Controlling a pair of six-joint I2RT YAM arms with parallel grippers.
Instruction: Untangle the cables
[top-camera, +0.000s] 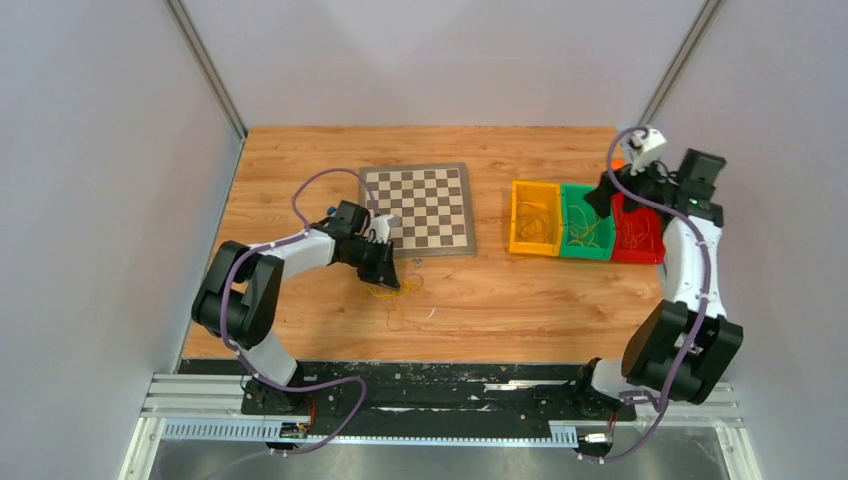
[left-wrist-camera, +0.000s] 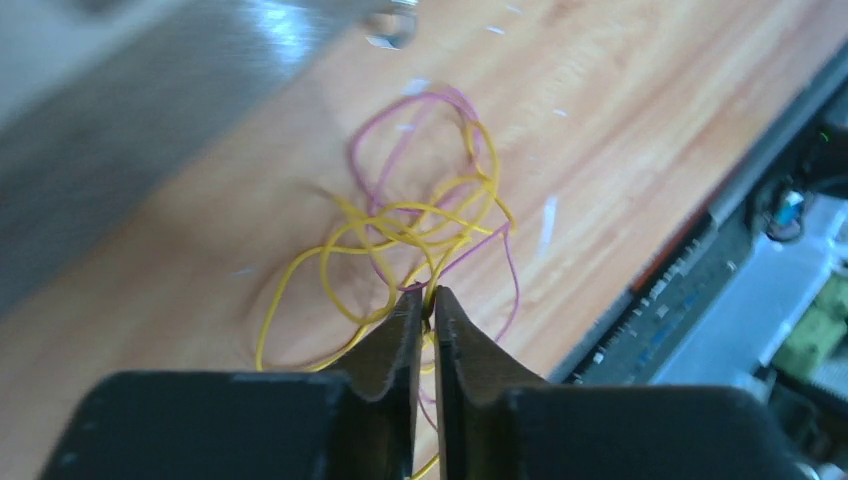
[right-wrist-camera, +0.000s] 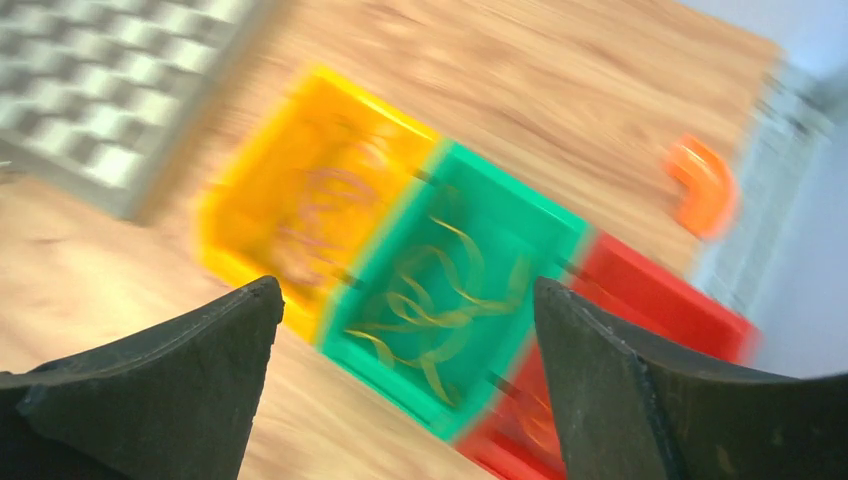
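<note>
Left gripper (left-wrist-camera: 425, 303) pinched nearly closed on a yellow strand of the cables (left-wrist-camera: 396, 222), beside the chessboard (top-camera: 417, 208). Right gripper (right-wrist-camera: 405, 290) spread wide above the green bin (right-wrist-camera: 515, 190).

You see a chessboard (top-camera: 418, 208) left of centre on the wooden table (top-camera: 520, 300). To its right, three bins touch in a row: a yellow bin (top-camera: 514, 220), a green bin (top-camera: 585, 254) and a red bin (top-camera: 637, 257). An orange curved piece (right-wrist-camera: 703, 185) lies just above them.

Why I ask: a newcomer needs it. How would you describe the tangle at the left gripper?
Find the chessboard on the table. Off its near left corner, the left gripper pinches thin yellow and purple cables. Unlike strands in the bins, they lie on bare wood.
</note>
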